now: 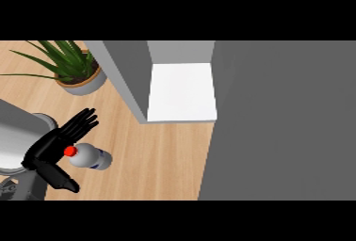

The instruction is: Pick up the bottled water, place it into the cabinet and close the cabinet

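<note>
My left hand (59,141), fingers spread straight, flanks the red-capped clear plastic water bottle (90,156); the open grey cabinet (179,92) stands far right.

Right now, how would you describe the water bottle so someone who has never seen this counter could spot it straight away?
Start at the open grey cabinet with its white inside, then look down and left across the wooden counter. The bottled water stands there, right beside the left hand, whose fingers are spread open. Its red cap and clear body set it apart from the potted plant farther back.
</note>
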You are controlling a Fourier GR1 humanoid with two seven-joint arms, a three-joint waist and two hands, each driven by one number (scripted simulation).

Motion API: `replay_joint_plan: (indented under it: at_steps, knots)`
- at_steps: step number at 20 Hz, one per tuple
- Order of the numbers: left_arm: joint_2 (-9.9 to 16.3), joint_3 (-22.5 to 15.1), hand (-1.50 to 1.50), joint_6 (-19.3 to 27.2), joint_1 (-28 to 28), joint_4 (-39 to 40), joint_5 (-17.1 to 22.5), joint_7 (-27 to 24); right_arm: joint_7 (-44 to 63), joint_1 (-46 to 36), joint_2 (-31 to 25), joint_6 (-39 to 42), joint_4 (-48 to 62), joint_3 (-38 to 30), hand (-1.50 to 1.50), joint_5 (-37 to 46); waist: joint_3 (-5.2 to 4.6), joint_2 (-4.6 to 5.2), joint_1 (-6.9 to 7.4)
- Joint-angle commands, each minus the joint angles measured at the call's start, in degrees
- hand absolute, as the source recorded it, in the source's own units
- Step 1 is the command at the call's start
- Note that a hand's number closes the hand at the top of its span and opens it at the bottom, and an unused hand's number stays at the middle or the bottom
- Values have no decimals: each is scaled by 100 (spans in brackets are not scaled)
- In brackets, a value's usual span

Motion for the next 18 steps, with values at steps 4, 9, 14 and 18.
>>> replay_joint_plan:
  at_steps: [4, 9, 14, 18]
  knots:
    - [96, -347, -150, 315, -180, 1308, -990, -1645, 489, -96, 4, -122, -695, 178, -150, 435, 1, 3, 33]
    - [296, -482, -150, 391, -403, 2094, -1156, -2273, 368, 359, -224, -94, -1036, 188, -150, 263, -2, 3, -63]
    - [275, -673, -150, 363, -556, 2566, -1162, -2723, 301, 17, -240, -123, -759, 8, -150, 260, -5, 8, -44]
    - [176, -651, -150, 416, -770, 2974, -1008, -2754, 318, 171, -242, -225, -865, 78, -150, 225, -6, 6, -65]
